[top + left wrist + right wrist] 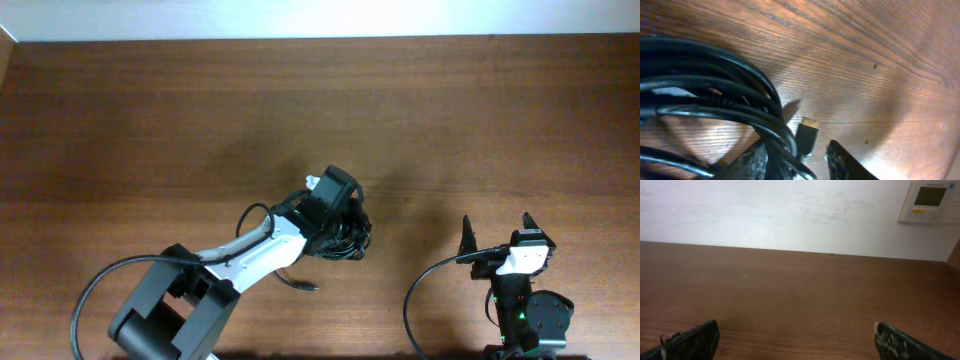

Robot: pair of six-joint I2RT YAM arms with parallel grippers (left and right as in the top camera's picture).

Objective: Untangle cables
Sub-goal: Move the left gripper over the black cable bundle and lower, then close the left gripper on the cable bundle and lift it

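My left gripper (343, 222) sits over the knot of thin black cables (352, 240) at the middle of the brown wooden table (200, 120); a loose cable end trails toward my base; in the wrist view its fingers (752, 162) stand moderately apart, straddling several strands, with a small gold-tipped black plug (807, 134) lying between them; my right gripper (497, 230) rests well apart from the cables, jaws spread wide and empty, facing a white wall (790, 215).
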